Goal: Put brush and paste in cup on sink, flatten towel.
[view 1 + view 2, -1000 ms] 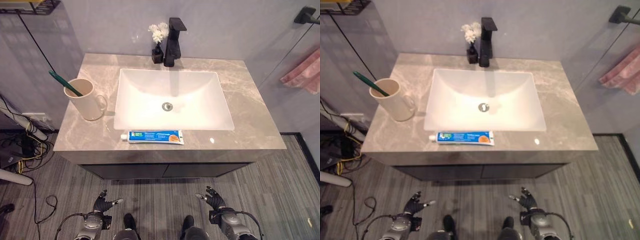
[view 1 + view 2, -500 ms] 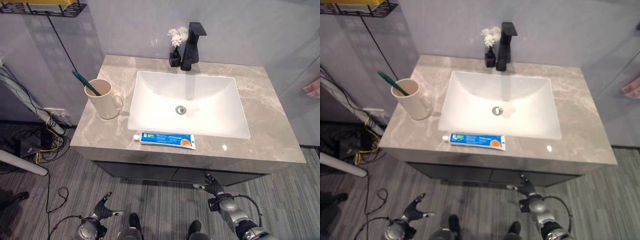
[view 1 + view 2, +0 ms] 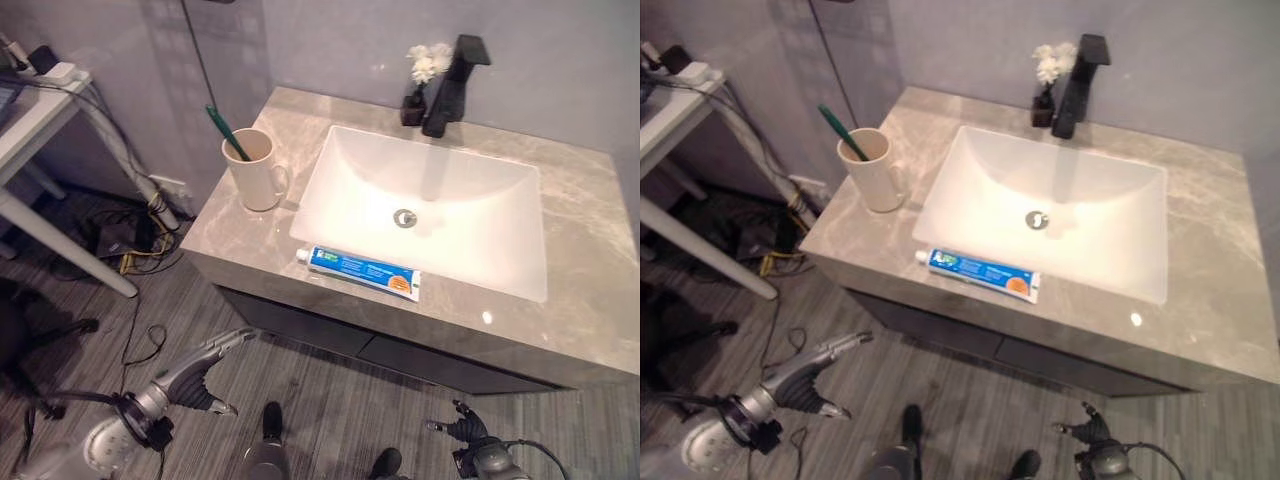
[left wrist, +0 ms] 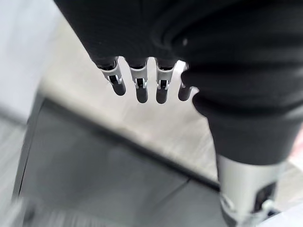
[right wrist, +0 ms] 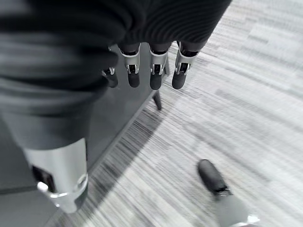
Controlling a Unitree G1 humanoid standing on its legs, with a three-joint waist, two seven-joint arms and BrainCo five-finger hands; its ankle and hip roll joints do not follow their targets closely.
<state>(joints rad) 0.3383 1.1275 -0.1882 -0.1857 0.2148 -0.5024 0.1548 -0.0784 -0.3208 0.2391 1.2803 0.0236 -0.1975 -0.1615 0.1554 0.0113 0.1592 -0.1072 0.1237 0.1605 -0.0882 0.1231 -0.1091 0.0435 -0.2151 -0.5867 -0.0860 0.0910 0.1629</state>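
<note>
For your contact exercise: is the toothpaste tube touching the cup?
Apart. The left eye view shows bare countertop between the toothpaste tube and the cup.

Lighting, as I read it from the head views: soft, even light from overhead, moderately bright. Brightest surface: the white basin [image 3: 470, 235], close to washed out on its near slope. Glare: one small bright spot on the counter [image 3: 600, 250], near right, beside the basin's front corner. Shadows: a pale vertical streak under the faucet [image 3: 450, 85] running down into the basin; a faint soft shadow by the cup [image 3: 255, 172]; a grid-patterned shadow on the far left wall [image 3: 165, 40]. Dimmest: the cabinet front [image 3: 330, 335] under the counter's edge.
</note>
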